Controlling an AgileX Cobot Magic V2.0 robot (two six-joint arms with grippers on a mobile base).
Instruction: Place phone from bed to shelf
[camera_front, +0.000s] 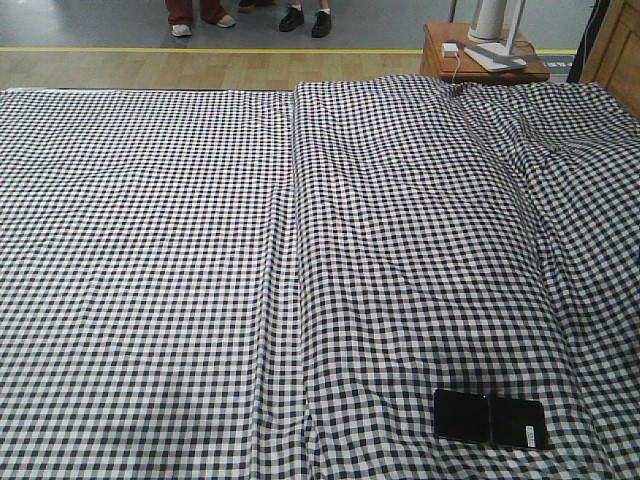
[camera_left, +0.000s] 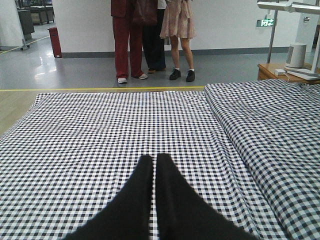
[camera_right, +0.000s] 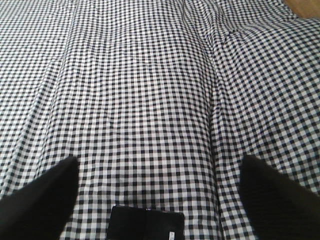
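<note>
The phone (camera_front: 489, 418), a thin glossy black slab with a crease across its middle and a small white sticker, lies flat near the front right of the bed (camera_front: 150, 250). The bed is covered in black-and-white gingham with a lengthwise seam fold. In the right wrist view the phone (camera_right: 146, 224) sits at the bottom edge, between and below my right gripper (camera_right: 159, 165), which is wide open above the fabric. My left gripper (camera_left: 153, 161) is shut with nothing in it, hovering over the left half of the bed (camera_left: 75, 135). The shelf is out of view.
A small reddish-brown side table (camera_front: 440, 58) with white devices stands past the bed's far right corner. People (camera_left: 150, 35) stand on the grey floor beyond the far edge. A yellow floor line (camera_front: 200, 49) runs behind the bed.
</note>
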